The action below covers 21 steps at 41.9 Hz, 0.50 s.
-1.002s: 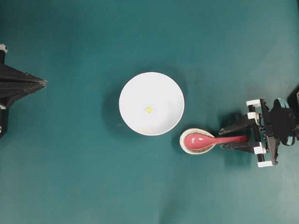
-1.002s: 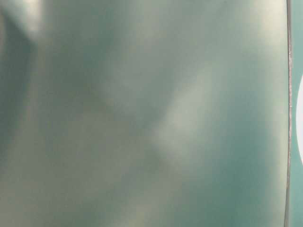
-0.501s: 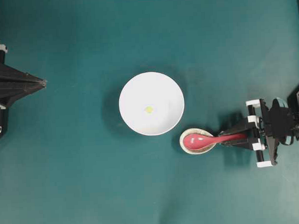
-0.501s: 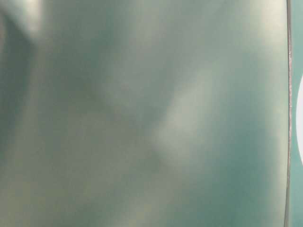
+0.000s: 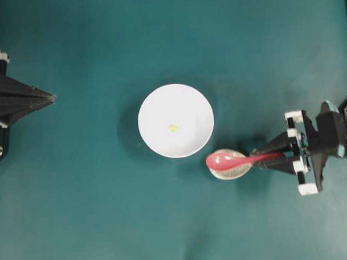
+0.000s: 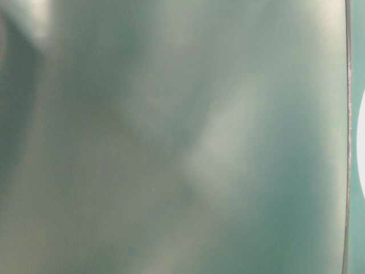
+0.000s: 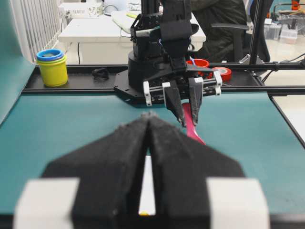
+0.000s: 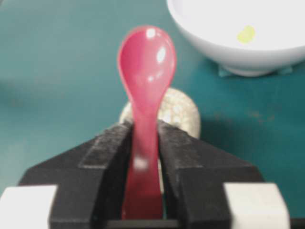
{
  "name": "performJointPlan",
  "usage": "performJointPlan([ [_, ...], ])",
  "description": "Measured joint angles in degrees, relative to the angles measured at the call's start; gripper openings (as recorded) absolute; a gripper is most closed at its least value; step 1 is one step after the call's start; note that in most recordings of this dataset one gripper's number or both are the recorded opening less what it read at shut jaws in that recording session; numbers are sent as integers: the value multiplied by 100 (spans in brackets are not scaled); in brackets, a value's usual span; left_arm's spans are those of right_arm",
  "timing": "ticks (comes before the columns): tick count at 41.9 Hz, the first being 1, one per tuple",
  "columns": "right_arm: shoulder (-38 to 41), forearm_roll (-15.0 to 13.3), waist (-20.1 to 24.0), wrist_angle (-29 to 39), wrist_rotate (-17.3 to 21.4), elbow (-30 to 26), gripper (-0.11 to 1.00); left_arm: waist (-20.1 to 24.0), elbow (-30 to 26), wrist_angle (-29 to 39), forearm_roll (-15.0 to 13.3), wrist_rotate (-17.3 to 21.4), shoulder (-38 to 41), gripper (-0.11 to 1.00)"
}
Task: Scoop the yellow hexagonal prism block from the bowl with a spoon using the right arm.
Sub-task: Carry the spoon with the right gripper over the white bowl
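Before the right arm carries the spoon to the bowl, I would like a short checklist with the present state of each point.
1. Right hand shut on the spoon handle: ok.
2. Spoon lifted off the speckled spoon rest: ok, the wrist view shows the scoop raised in front of it.
3. Scoop facing up: ok.
4. Yellow hexagonal prism block lying in the bowl, near the middle: ok.
5. Left hand shut and far from the bowl: ok.
6. Firmness of the grip: cannot tell.
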Motion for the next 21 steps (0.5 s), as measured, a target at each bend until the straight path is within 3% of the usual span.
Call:
performJointPlan([
  [9, -686, 9, -694, 1468, -422, -422, 21, 0, 0, 158, 9, 0, 0, 0],
  [21, -853, -35, -1644, 3612, -993, -1433, 21, 9, 0, 272, 9, 0, -9, 0],
])
